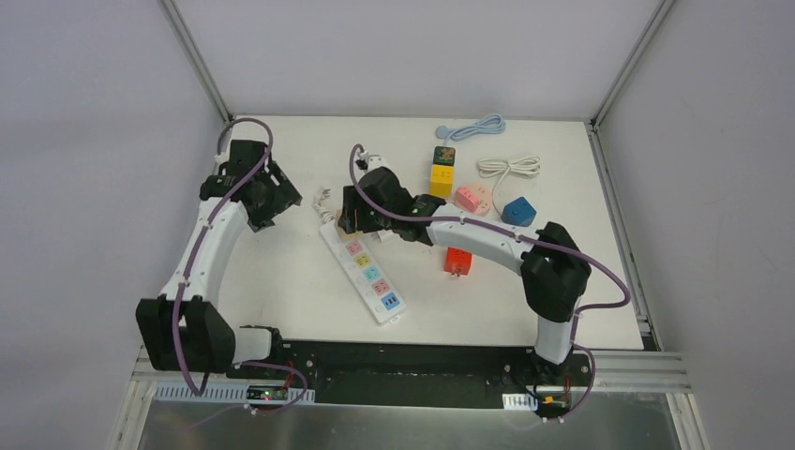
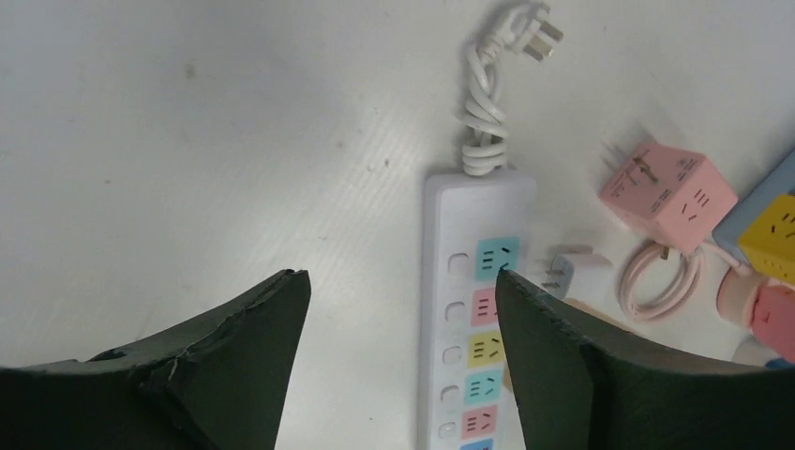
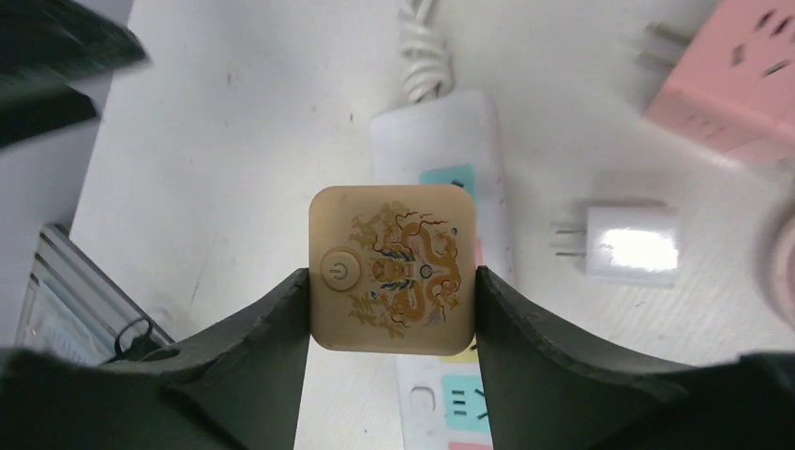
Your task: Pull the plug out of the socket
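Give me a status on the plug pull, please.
Left gripper open, empty, beside the power strip. Right gripper shut on beige plug over the strip; seating hidden. White charger alongside, not blocking.

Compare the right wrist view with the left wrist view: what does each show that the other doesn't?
Only the right wrist view shows the gold plug, with its dragon print and power button, clamped in the right pincer. Only the left wrist view shows the pronged cord end, a coiled pink cable and a yellow cube. Both show the white power strip, the small white charger lying beside it and the pink cube.
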`<action>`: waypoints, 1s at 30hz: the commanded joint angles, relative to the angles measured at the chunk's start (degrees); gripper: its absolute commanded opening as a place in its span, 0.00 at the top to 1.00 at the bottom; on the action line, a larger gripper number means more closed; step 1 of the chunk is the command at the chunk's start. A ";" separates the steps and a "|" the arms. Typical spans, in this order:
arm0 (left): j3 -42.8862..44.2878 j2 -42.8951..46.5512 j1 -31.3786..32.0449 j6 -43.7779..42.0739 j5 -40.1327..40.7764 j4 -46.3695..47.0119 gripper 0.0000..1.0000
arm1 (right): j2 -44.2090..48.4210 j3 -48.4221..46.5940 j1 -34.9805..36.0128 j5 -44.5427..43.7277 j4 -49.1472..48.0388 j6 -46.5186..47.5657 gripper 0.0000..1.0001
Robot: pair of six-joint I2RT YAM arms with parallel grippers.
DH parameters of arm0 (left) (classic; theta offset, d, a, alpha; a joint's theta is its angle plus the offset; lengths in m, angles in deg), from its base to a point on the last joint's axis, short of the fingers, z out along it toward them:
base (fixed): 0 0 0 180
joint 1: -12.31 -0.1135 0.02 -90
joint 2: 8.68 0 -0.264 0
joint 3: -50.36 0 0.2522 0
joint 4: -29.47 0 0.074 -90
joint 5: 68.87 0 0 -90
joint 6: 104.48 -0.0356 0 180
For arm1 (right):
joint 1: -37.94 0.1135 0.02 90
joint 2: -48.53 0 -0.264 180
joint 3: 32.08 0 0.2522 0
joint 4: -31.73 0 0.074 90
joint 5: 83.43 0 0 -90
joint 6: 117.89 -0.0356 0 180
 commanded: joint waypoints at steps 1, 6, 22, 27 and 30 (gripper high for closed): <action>-1.34 8.51 -0.95 -1.63 12.99 -2.94 0.22 | -1.28 0.37 4.04 2.32 -2.16 -1.01 1.00; -2.30 14.28 -1.14 -0.90 19.78 -5.24 0.16 | -5.59 -1.80 6.07 22.15 0.19 9.01 0.88; -5.47 20.26 -1.25 -1.12 22.66 -7.48 0.01 | -8.66 -8.13 6.75 19.53 6.44 9.18 0.01; -5.02 20.30 -1.23 -2.62 20.69 -6.99 0.01 | -5.23 -8.01 6.66 16.10 5.35 9.44 0.00; -4.89 20.29 -1.23 -3.06 19.36 -6.29 0.01 | -2.16 -6.24 6.13 11.43 4.05 9.28 0.00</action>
